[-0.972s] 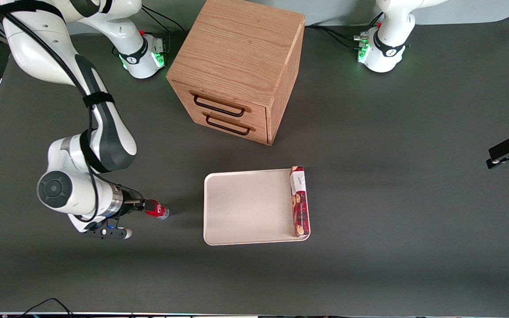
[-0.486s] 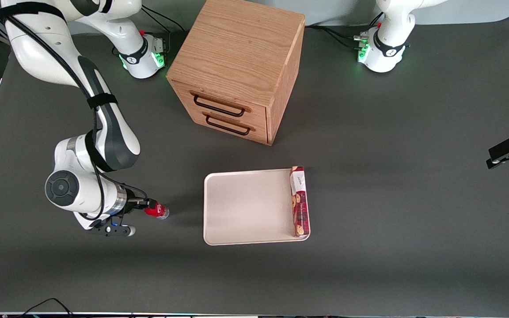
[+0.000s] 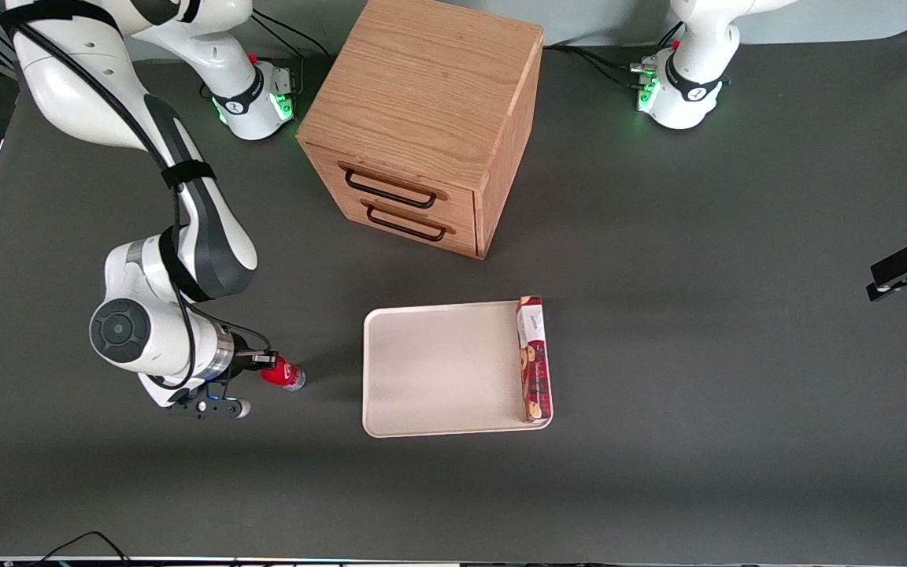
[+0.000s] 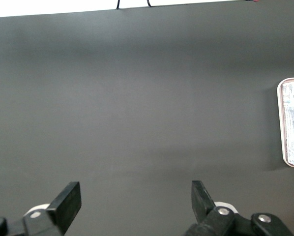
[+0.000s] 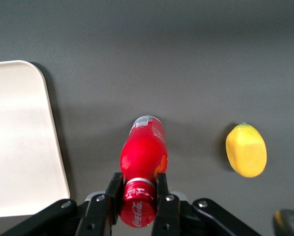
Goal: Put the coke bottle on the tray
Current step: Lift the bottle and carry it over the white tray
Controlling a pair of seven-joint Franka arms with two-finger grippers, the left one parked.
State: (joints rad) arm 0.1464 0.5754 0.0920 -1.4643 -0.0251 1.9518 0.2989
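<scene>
The coke bottle (image 3: 283, 374) is a tiny red bottle, held by its capped neck between the fingers of my right gripper (image 3: 268, 361). In the right wrist view the gripper (image 5: 138, 189) is shut on the bottle (image 5: 143, 157) at the red cap. The bottle stands on the dark table beside the cream-white tray (image 3: 442, 370), toward the working arm's end. The tray's rounded corner and rim show in the right wrist view (image 5: 19, 142).
A long red biscuit box (image 3: 534, 358) lies along the tray's edge toward the parked arm's end. A wooden drawer cabinet (image 3: 422, 122) stands farther from the front camera than the tray. A yellow lemon (image 5: 246, 150) lies on the table near the bottle.
The right arm has shifted slightly toward the tray with the bottle held in the gripper. The tray and box have not moved.
</scene>
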